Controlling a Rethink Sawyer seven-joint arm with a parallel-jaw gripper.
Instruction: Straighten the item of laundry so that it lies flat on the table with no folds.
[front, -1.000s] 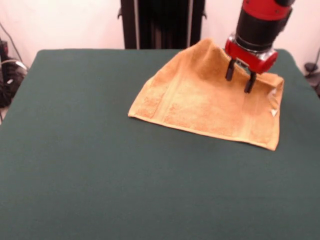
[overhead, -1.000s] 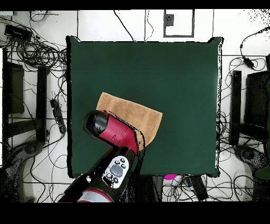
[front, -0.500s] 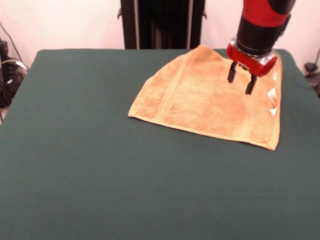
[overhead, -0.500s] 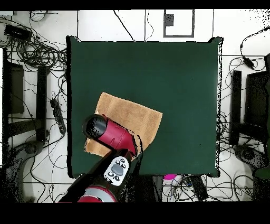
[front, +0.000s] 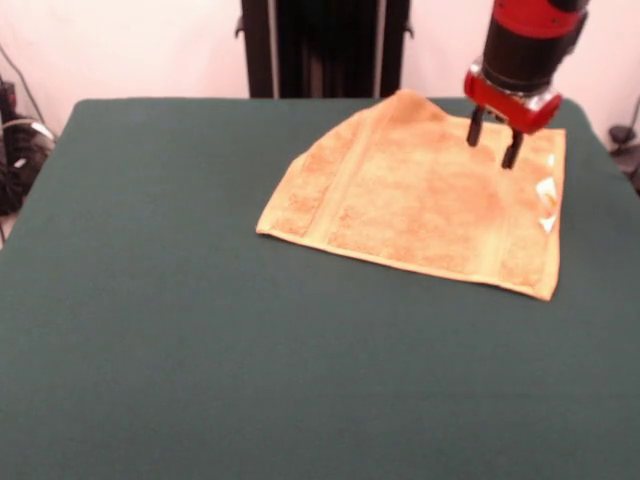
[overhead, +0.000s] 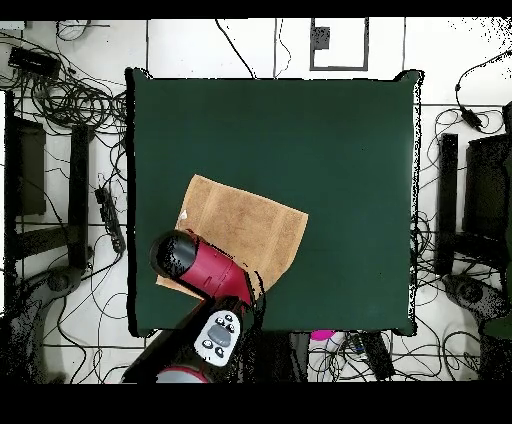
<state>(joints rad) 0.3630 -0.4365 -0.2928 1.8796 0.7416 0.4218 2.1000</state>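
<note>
The orange-yellow towel (front: 425, 200) lies spread mostly flat on the dark green table (front: 200, 330) at its far right in the front view, with border bands along its edges and a small white care tag (front: 545, 190) at its right edge. My gripper (front: 493, 140) hangs open and empty just above the towel's far right corner, its two black fingers apart. In the overhead view the towel (overhead: 250, 225) lies at the table's (overhead: 340, 140) lower left, and the red arm (overhead: 205, 272) covers its lower left part.
The robot's black pedestal (front: 323, 48) stands behind the table's far edge. Cables and equipment (overhead: 70, 110) lie on the floor around the table in the overhead view.
The towel's raised far right corner has dropped from the gripper and now lies flat. The gripper has sunk slightly and moved toward the table's far right corner.
</note>
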